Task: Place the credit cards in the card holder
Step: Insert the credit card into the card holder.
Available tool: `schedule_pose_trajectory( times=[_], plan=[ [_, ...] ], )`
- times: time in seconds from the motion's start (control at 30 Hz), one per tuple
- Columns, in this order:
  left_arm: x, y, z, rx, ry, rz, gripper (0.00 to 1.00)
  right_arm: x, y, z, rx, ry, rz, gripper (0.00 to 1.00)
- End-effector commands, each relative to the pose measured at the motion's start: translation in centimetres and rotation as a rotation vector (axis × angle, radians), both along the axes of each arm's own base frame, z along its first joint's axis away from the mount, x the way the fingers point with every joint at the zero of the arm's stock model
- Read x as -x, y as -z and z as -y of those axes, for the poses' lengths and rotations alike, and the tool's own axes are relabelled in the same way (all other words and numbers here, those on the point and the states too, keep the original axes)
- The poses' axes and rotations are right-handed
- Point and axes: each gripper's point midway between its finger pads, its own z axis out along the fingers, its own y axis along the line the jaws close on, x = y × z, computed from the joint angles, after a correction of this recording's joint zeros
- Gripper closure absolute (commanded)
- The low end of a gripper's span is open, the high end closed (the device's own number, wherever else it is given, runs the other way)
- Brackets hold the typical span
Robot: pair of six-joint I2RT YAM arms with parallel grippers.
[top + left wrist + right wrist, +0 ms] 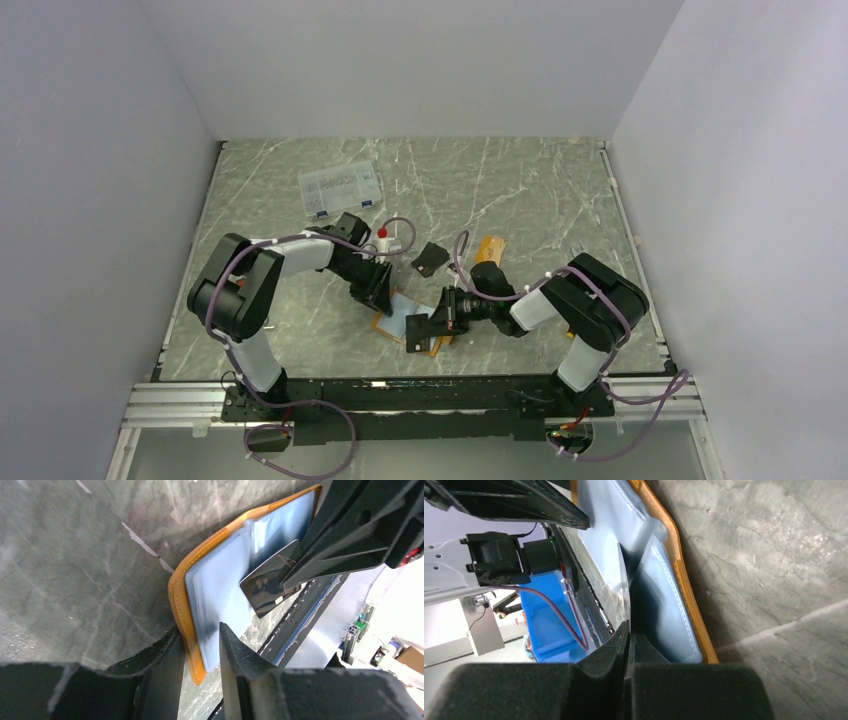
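Observation:
The card holder (396, 312) lies open on the table, orange outside and pale blue inside (220, 580). My left gripper (200, 640) straddles its left edge; the jaws stand apart, with gaps beside the orange rim. My right gripper (628, 627) is shut on a thin glossy dark credit card (270, 587). That card is seen edge-on (626, 590) in the right wrist view, and its front corner is against a blue pocket of the card holder (664, 600). Farther back on the table lie a black card (430, 258) and an orange card (488, 248). In the top view, my left gripper (380, 290) and right gripper (432, 325) meet over the card holder.
A clear plastic compartment box (340, 187) sits at the back left. A small red-capped part sits on the left wrist. The metal rail (400, 390) runs along the near table edge, close to the card holder.

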Motion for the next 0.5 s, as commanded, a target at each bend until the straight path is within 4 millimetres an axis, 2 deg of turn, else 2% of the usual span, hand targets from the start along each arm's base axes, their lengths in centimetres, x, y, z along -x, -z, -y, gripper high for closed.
schedule_pose_trajectory(
  times=[0.0,0.2,0.33,0.47],
  plan=[
    [-1.0,-2.9,1.2,0.087,0.073,0.081,0.63,0.5,1.6,1.1,0.089,-0.012,-0.006,1.00],
    [-3.5,-5.2,1.4,0.125,0.155,0.217,0.58,0.0,1.6,0.9,0.128,-0.027,0.003,1.00],
    [-5.9,-4.6,1.0,0.095,0.163,0.270,0.54,-0.3,1.3,0.9,0.158,-0.040,0.010,1.00],
    [-6.9,-3.6,0.8,0.085,0.235,0.340,0.56,-0.2,1.1,1.4,0.202,-0.070,0.029,1.00]
  ],
)
